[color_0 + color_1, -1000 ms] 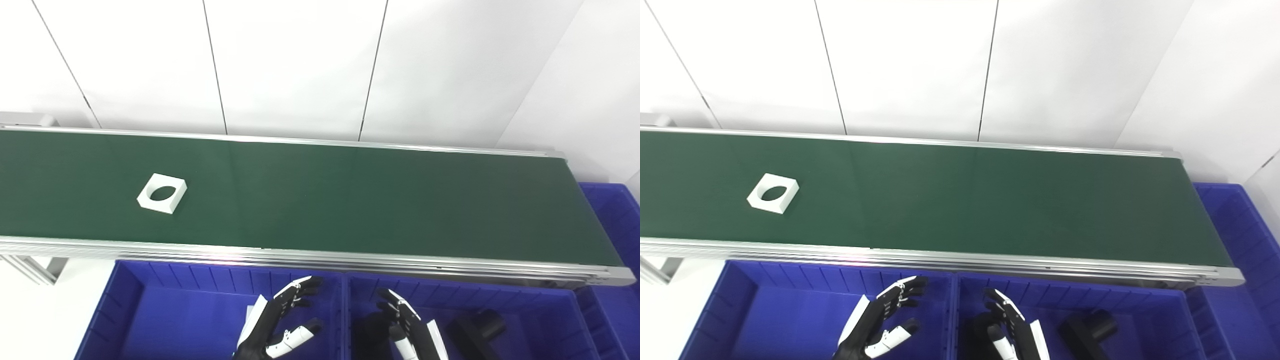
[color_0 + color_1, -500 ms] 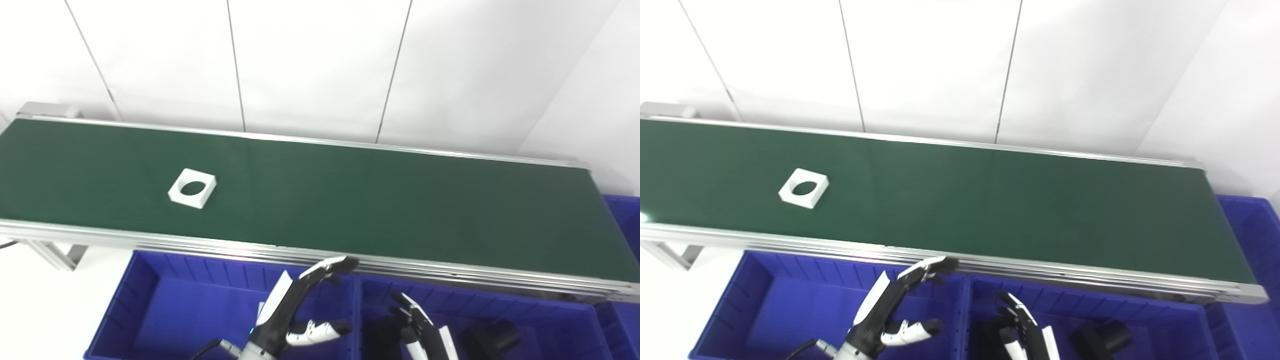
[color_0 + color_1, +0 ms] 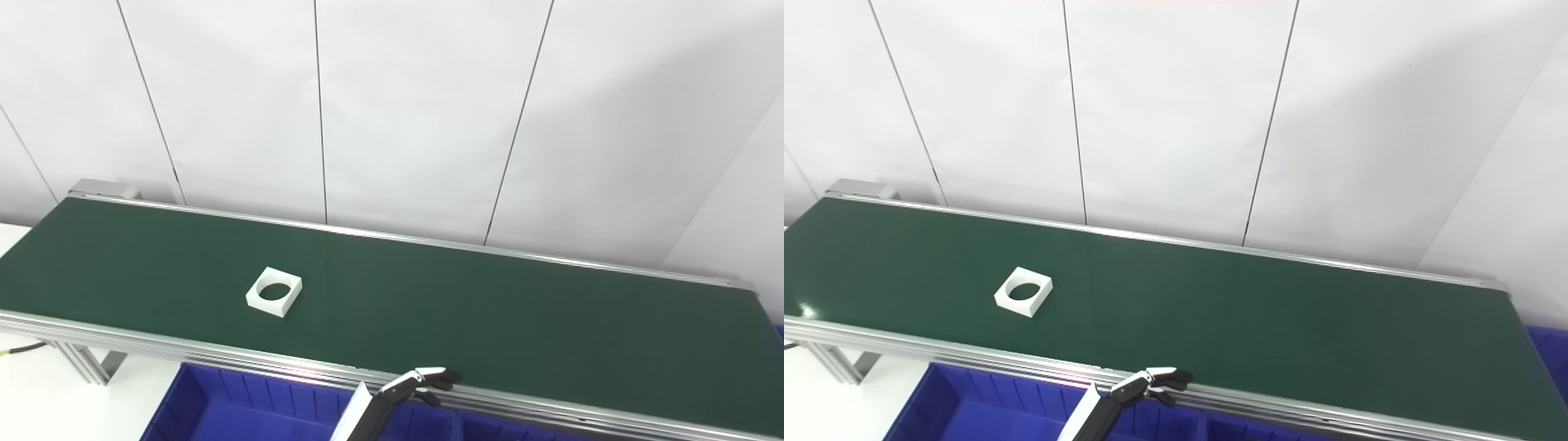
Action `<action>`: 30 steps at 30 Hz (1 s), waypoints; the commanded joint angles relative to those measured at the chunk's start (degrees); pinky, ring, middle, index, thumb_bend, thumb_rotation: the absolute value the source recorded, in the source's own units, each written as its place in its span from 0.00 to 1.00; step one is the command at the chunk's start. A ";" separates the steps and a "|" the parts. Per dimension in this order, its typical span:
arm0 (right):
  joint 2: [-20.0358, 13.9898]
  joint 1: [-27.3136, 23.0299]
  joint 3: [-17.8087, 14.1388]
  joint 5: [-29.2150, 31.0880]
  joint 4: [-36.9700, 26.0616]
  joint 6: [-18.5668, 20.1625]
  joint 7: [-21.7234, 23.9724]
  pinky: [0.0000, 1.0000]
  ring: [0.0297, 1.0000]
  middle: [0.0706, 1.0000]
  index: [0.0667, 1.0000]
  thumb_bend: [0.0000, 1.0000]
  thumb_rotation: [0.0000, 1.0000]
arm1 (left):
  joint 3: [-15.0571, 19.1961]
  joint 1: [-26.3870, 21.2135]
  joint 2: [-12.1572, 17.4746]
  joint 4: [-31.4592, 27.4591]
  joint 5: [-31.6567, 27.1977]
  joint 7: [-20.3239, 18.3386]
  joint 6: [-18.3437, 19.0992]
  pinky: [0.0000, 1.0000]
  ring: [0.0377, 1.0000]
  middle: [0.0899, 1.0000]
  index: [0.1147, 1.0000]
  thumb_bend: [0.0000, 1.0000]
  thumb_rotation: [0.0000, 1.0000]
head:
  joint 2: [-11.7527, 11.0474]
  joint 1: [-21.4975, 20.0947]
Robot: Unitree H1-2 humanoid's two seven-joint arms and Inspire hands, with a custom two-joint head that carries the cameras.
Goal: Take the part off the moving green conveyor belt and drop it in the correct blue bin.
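Part (image 3: 274, 291): white square block with a round hole through the middle, lying flat on the green belt (image 3: 465, 312) toward its left end, nearer the front rail than the back. Looks like light, stiff plastic; probably smooth, so liable to skid if nudged sideways. Best taken across two opposite outer sides, thumb on one and fingers on the other; hooking into the hole seems less sure. Left hand (image 3: 409, 387) reaching up over the front rail, fingertips just at the belt's near edge, holding nothing; fingers look extended and close together, though too little shows to call it released or clenched. Sits well to the right of the part. Right hand out of sight. Blue bin (image 3: 245, 410) below the rail
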 commanded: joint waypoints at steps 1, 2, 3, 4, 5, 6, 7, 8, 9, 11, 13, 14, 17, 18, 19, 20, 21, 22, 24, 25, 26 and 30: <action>-0.36 -0.34 -0.18 0.48 -0.97 -2.21 0.28 0.85 0.85 0.90 0.84 0.83 1.00 | 0.15 -1.77 0.80 -3.31 1.76 0.26 -1.87 0.61 0.73 0.76 0.73 0.84 0.68 | 0.03 0.06; -0.35 -0.40 -0.17 0.48 -0.91 -2.21 0.28 0.85 0.85 0.90 0.84 0.84 1.00 | 0.39 -2.12 1.07 -3.73 2.12 -0.25 -1.87 0.60 0.73 0.77 0.74 0.85 0.67 | 0.02 0.15; -0.35 -0.44 -0.15 0.45 -0.88 -2.21 0.27 0.85 0.85 0.89 0.84 0.84 1.00 | 0.54 -2.34 1.24 -3.97 2.32 -0.57 -1.87 0.61 0.74 0.77 0.74 0.85 0.66 | 0.02 0.15; -0.35 -0.53 -0.06 0.32 -0.82 -2.21 0.10 0.85 0.85 0.89 0.84 0.84 1.00 | 1.16 -3.17 1.75 -4.14 2.36 -1.26 -1.87 0.61 0.74 0.78 0.74 0.86 0.65 | 0.01 0.11; -0.36 -0.59 0.01 0.23 -0.78 -2.21 -0.03 0.85 0.85 0.89 0.84 0.84 1.00 | 1.63 -3.72 2.09 -4.22 2.34 -1.76 -1.87 0.63 0.76 0.79 0.75 0.86 0.63 | 0.01 0.11; -0.30 -0.60 0.05 0.18 -0.82 -2.21 -0.12 0.85 0.85 0.90 0.84 0.84 1.00 | 2.64 -4.84 2.57 -3.77 3.25 -2.04 -1.87 0.65 0.76 0.79 0.76 0.86 0.63 | 0.05 -0.09; -0.24 -0.62 0.08 0.14 -0.85 -2.21 -0.18 0.85 0.85 0.90 0.84 0.85 1.00 | 3.79 -5.78 2.88 -3.36 4.56 -2.28 -1.86 0.65 0.76 0.79 0.76 0.86 0.63 | 0.05 -0.16; -0.23 -0.61 0.14 0.08 -0.89 -2.21 -0.21 0.84 0.85 0.89 0.84 0.85 1.00 | 4.84 -6.51 3.07 -3.01 5.57 -2.61 -1.84 0.66 0.76 0.79 0.77 0.85 0.63 | 0.12 -0.20; -0.20 -0.55 0.17 0.04 -1.01 -2.21 -0.24 0.84 0.85 0.90 0.84 0.85 1.00 | 5.86 -7.16 3.23 -2.71 6.39 -3.04 -1.85 0.66 0.76 0.80 0.78 0.85 0.62 | 0.27 -0.24; -0.19 -0.43 0.23 -0.05 -1.20 -2.21 -0.40 0.84 0.84 0.89 0.84 0.86 1.00 | 7.54 -8.64 3.59 -1.83 7.96 -3.85 -1.86 0.66 0.77 0.81 0.80 0.84 0.60 | 0.48 -0.27; -0.24 -0.32 0.31 -0.16 -1.32 -2.21 -0.50 0.84 0.84 0.89 0.84 0.85 1.00 | 8.26 -10.43 4.14 -0.29 9.36 -3.78 -1.85 0.71 0.79 0.82 0.81 0.82 0.51 | 0.51 -0.29; -0.24 -0.26 0.34 -0.18 -1.39 -2.21 -0.55 0.84 0.84 0.89 0.84 0.85 1.00 | 8.66 -11.51 4.53 0.81 10.17 -4.03 -1.86 0.72 0.79 0.82 0.81 0.82 0.50 | 0.55 -0.35; -0.23 -0.14 0.56 -0.29 -1.63 -2.21 -0.77 0.84 0.84 0.89 0.84 0.84 1.00 | 10.34 -14.46 5.76 3.83 14.16 -5.17 -1.85 0.80 0.81 0.83 0.82 0.83 0.45 | 0.70 -0.59; -0.23 -0.13 0.63 -0.30 -1.66 -2.21 -0.80 0.84 0.84 0.89 0.84 0.83 1.00 | 10.77 -15.08 5.99 4.50 15.43 -5.34 -1.83 0.79 0.81 0.82 0.83 0.83 0.45 | 0.70 -0.59; -0.23 -0.15 0.70 -0.29 -1.65 -2.21 -0.79 0.84 0.84 0.89 0.84 0.83 1.00 | 11.56 -16.05 6.35 5.39 17.80 -5.92 -1.59 0.79 0.80 0.82 0.83 0.83 0.45 | 0.73 -0.72; -0.23 -0.17 0.77 -0.30 -1.64 -2.21 -0.80 0.85 0.84 0.90 0.84 0.83 1.00 | 12.19 -16.60 6.48 5.92 19.39 -6.40 -1.49 0.78 0.80 0.82 0.83 0.83 0.45 | 0.73 -0.72; -0.21 -0.19 0.83 -0.31 -1.64 -2.21 -0.83 0.84 0.84 0.90 0.84 0.83 1.00 | 12.67 -17.61 6.82 6.86 21.26 -7.01 -1.19 0.77 0.79 0.81 0.83 0.85 0.43 | 0.71 -0.83; -0.21 -0.20 0.87 -0.32 -1.64 -2.21 -0.86 0.84 0.84 0.90 0.84 0.83 1.00 | 13.18 -18.24 6.93 7.52 22.60 -7.53 -1.11 0.77 0.78 0.81 0.83 0.86 0.42 | 0.71 -0.83; -0.24 -0.27 1.09 -0.51 -1.69 -2.21 -1.11 0.83 0.84 0.89 0.84 0.83 1.00 | 13.71 -19.78 7.22 9.30 24.23 -8.04 -1.47 0.76 0.77 0.79 0.82 0.89 0.38 | 0.69 -0.96; -0.21 -0.31 1.15 -0.51 -1.64 -2.21 -1.16 0.83 0.84 0.89 0.84 0.83 1.00 | 14.01 -20.56 7.27 10.22 24.85 -8.52 -1.48 0.75 0.77 0.79 0.81 0.89 0.36 | 0.66 -1.05; -0.20 -0.35 1.22 -0.49 -1.60 -2.21 -1.22 0.82 0.83 0.89 0.84 0.82 1.00 | 14.25 -21.07 7.27 10.84 25.30 -8.87 -1.49 0.75 0.76 0.78 0.81 0.93 0.30 | 0.66 -1.05; -0.01 -0.54 1.46 -0.28 -1.54 -2.21 -1.30 0.81 0.83 0.89 0.83 0.81 1.00 | 14.53 -24.40 7.32 15.47 26.42 -9.86 -1.69 0.75 0.76 0.78 0.80 1.00 0.19 | 0.59 -1.30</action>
